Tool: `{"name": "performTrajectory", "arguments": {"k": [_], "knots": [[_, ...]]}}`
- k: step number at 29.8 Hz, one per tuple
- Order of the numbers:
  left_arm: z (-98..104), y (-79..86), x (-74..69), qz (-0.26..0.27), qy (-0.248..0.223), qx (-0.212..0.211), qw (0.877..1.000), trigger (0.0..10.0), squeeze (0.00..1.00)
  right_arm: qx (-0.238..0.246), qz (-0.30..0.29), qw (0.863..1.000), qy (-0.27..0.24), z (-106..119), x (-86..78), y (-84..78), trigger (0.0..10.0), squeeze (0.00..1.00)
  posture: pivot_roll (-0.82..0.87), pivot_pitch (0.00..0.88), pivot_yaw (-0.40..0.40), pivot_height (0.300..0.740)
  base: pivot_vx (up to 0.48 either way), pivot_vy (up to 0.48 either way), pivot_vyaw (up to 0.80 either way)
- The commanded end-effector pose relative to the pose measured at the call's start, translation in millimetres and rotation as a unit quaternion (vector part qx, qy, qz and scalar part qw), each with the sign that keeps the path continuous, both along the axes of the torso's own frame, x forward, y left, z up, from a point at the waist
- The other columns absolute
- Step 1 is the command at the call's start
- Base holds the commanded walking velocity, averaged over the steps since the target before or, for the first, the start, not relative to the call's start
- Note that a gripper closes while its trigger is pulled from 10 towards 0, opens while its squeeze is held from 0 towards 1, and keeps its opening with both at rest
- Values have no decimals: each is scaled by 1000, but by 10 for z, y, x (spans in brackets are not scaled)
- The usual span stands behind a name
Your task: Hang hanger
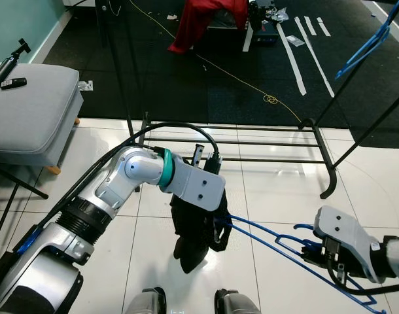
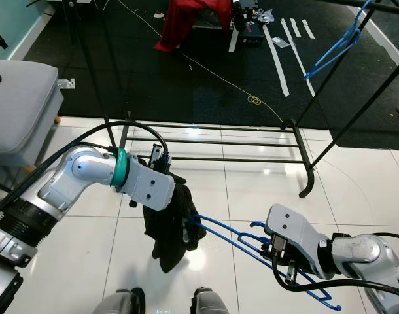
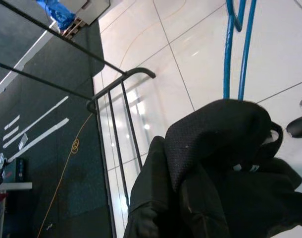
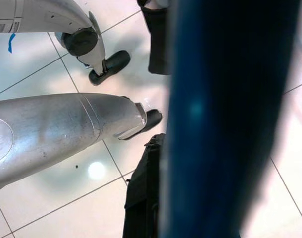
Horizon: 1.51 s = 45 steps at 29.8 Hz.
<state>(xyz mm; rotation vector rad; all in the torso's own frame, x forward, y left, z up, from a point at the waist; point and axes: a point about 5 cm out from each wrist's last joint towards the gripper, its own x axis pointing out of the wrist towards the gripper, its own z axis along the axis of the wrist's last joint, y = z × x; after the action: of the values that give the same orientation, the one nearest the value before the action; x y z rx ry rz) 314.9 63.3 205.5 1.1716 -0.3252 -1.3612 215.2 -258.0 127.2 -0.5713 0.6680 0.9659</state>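
Note:
A black garment [image 1: 191, 243] [image 1: 209, 219] hangs limp from my left gripper, which is shut on it; cloth covers the fingers. In the left wrist view the garment [image 3: 215, 163] bulks close to the camera. A blue hanger [image 1: 265, 232] lies nearly level above the floor, one end pushed into the garment, its middle part in my right gripper [image 1: 327, 258], which is shut on it. The hanger [image 4: 225, 119] crosses the right wrist view as a broad blurred blue bar. The black clothes rack [image 1: 252, 140] stands ahead on the tiles, with a second blue hanger [image 1: 366, 46] on its upper right bar.
A grey padded bench [image 1: 29, 111] stands at the left. Beyond the rack lies a dark mat with a red cloth [image 1: 199, 19], a yellow cable [image 1: 252, 88] and white tape strips [image 1: 294, 55]. My feet [image 1: 147, 302] stand on white tiles below the garment.

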Motion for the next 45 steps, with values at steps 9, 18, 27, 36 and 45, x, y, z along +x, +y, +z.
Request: {"name": "performTrajectory", "arguments": {"k": [9,18,27,36,45], "knots": [[37,-60,-127,-23,14,-16,999,10000,0,-5,-3,999,31,-124,-42,6,10000,0,-107,103,19,740,0,0,0],[-4,-174,-214,-42,-4,-23,999,10000,0,34,-8,998,55,-239,-2,146,10000,0,-106,99,13,740,0,0,0],[-105,-259,-334,-62,-15,-12,998,10000,0,43,-22,997,52,-325,137,287,10000,0,-106,104,3,740,0,0,0],[-78,-330,-355,-72,-37,-26,996,10000,0,42,-26,997,55,-426,259,480,10000,0,-104,110,3,740,0,0,0],[-40,-371,-411,-80,-25,-47,995,10000,0,76,-56,995,46,-485,430,635,10000,0,-100,117,-2,740,0,0,0]]}}
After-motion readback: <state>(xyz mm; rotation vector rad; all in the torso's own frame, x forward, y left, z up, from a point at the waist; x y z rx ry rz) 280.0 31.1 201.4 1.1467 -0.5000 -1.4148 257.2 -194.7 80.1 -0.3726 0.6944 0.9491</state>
